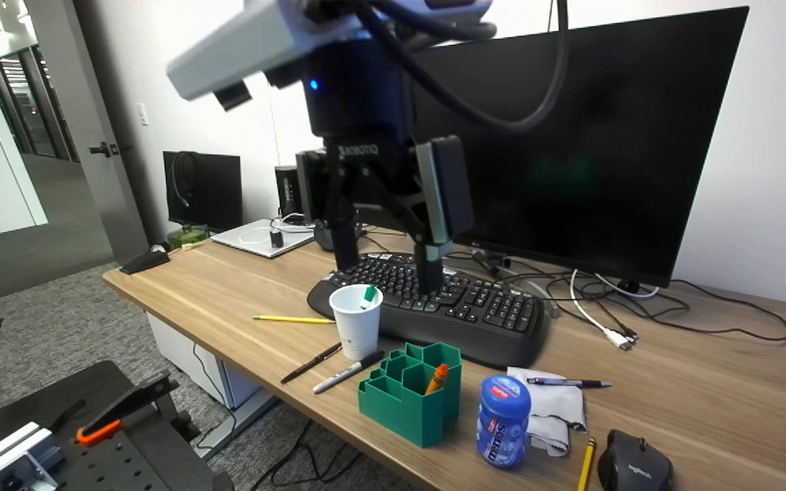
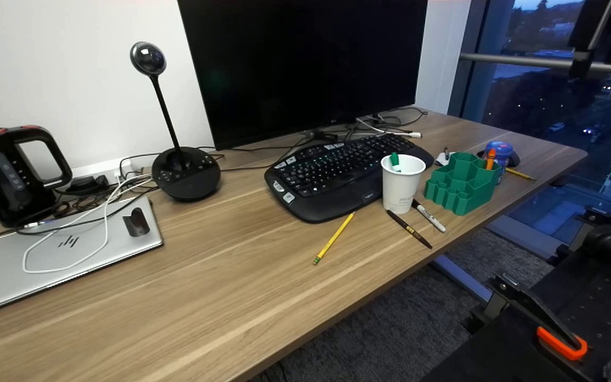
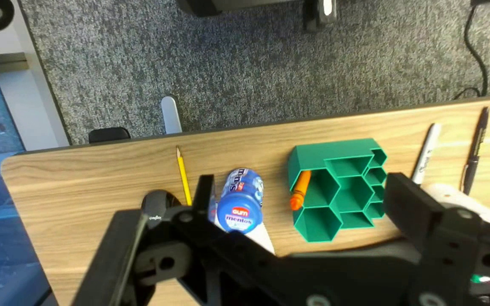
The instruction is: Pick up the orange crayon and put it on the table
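Wrist view shows the orange crayon [image 3: 300, 190] leaning in a green organizer [image 3: 334, 151], tip up, propped in the large compartment nearer the front edge of the wooden surface [image 3: 100, 176]. The compartment is wider than the stick, which would explain the slant; its walls shield the lower part, leaving the tip as the likely grip. In an exterior view, the end effector [image 1: 388, 273] hangs above with its fingers spread well apart and nothing between them, a pose that seems meant for coming down astride the crayon. A blue gum bottle [image 1: 503, 423] stands just right of the organizer, where one finger could catch the cap on the descent. To the left and farther back, a white cup [image 1: 357, 334] holding a green marker [image 1: 368, 297] may hinder the opposite finger, with a keyboard [image 1: 441, 320] beyond it before a dark monitor [image 1: 584, 150]. A white marker [image 1: 348, 372] and a dark pen [image 1: 311, 363] lie left of the organizer; a yellow pencil [image 1: 294, 319] lies left of the cup. On the right, a dark blue and silver pen [image 1: 569, 383] rests across a gray cloth [image 1: 558, 404], and a mouse [image 1: 635, 464] sits beside another pencil [image 1: 587, 466].
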Action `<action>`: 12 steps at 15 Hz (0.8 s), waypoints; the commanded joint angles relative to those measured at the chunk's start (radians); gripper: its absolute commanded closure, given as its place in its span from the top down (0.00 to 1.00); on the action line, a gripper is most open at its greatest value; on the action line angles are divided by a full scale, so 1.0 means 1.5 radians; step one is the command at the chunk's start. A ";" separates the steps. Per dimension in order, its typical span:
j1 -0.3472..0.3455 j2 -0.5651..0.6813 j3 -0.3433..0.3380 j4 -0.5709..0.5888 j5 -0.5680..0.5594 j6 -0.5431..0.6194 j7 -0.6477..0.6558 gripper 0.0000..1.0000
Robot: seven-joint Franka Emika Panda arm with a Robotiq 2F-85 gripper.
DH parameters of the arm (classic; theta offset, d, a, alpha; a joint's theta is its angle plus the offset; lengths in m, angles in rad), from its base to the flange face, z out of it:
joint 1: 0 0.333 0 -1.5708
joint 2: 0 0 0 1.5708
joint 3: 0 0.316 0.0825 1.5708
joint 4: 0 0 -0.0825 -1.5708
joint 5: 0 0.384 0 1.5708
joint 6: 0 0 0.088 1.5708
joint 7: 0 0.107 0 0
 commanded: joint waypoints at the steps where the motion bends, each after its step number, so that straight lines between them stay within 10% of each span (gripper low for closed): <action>1: -0.005 0.121 0.007 0.073 0.012 0.057 0.045 1.00; 12: 0.039 0.331 0.023 0.200 0.041 0.075 0.187 1.00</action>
